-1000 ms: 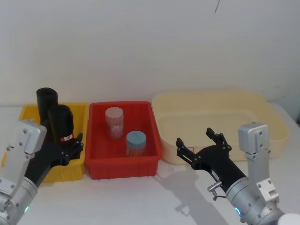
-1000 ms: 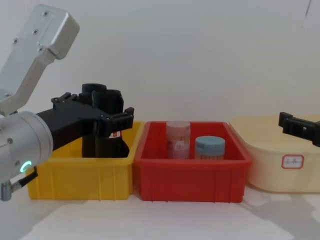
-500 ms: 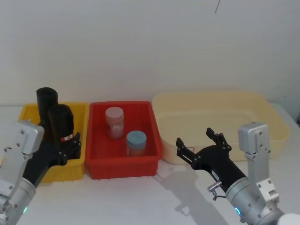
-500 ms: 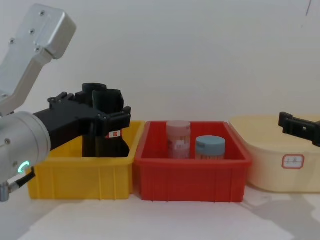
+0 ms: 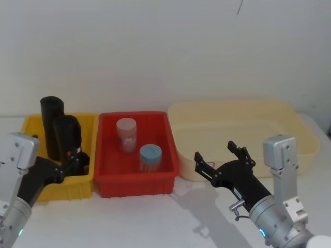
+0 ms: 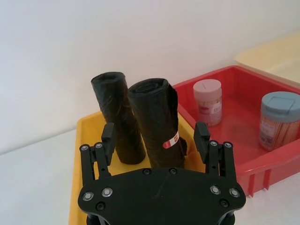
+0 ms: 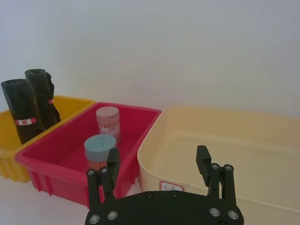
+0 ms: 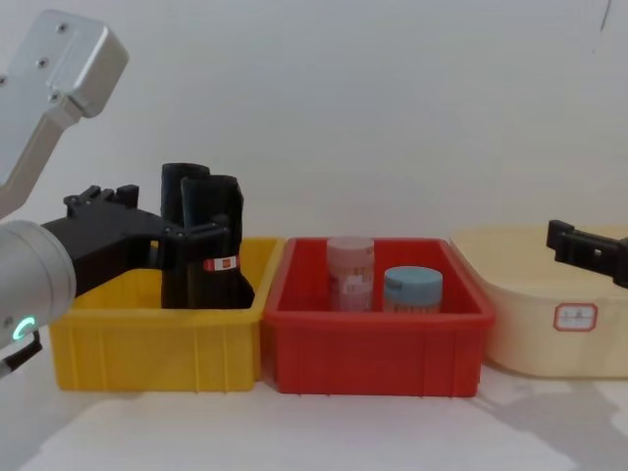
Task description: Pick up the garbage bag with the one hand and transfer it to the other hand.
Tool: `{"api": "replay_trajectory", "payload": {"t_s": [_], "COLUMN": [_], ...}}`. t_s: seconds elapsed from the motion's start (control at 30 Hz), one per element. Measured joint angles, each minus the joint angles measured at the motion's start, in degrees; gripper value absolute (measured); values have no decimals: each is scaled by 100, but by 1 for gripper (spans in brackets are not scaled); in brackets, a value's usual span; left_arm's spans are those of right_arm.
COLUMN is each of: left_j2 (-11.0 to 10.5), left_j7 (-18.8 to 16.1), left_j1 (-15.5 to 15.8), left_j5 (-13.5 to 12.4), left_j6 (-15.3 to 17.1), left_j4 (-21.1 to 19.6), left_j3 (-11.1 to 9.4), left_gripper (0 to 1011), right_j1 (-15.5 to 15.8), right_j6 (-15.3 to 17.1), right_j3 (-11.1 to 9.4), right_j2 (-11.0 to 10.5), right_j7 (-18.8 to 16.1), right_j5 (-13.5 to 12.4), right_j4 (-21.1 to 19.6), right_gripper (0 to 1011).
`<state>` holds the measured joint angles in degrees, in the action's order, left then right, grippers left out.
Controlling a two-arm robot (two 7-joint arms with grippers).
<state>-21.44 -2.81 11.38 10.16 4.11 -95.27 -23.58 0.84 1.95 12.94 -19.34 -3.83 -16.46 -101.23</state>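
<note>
Underneath, white tabletop [image 5: 155,219]; behind, white wall [image 5: 155,51].

My head camera looks down on the red bin [image 5: 137,185]; the chest camera sees it level; both wrist cameras, closer.

We see a black bag [image 5: 68,135] with a red and white band [image 6: 171,139], a plain black roll [image 5: 51,124], a yellow bin [image 5: 66,189], a red bin [image 5: 137,185], a cream tub [image 5: 297,126], a pink jar [image 5: 126,134] and a blue-top jar [image 5: 150,157].
</note>
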Motion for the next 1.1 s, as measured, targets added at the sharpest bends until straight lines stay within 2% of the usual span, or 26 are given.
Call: {"api": "replay_trajectory", "payload": {"t_s": [0.43,1.1], "left_j2": [171,464], "left_j7": [252,737], "left_j1": [326,966], "left_j5": [113,190], "left_j6": [165,120], "left_j4": [392,1229], "left_j3": [35,-8], "left_gripper": [1002,1001], "right_j1": [0,0], "right_j6": [0,0], "right_j3": [0,0], "right_j2": [0,0], "right_j7": [0,0], "right_j5": [0,0], "right_j4": [0,0], "right_gripper": [1000,1000]}}
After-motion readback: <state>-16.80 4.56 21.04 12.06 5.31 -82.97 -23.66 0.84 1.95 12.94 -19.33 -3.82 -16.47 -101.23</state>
